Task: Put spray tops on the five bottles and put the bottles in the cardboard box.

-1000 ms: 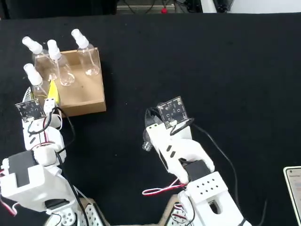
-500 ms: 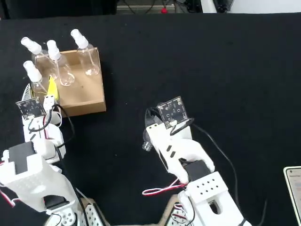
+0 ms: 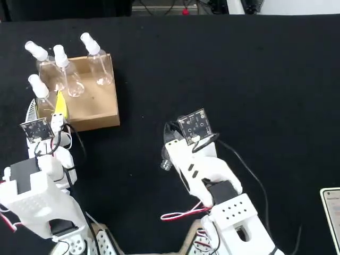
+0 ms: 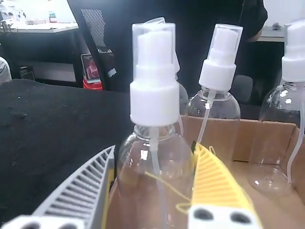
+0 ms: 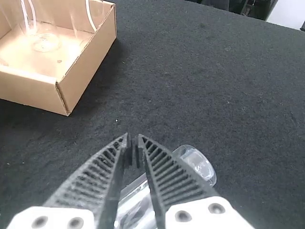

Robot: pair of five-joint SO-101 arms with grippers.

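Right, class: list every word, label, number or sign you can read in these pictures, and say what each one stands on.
No text in these pictures can be read.
The bottles: clear, with no labels.
The cardboard box: plain walls, no print.
The white object at the table's right edge: any print is too small to read.
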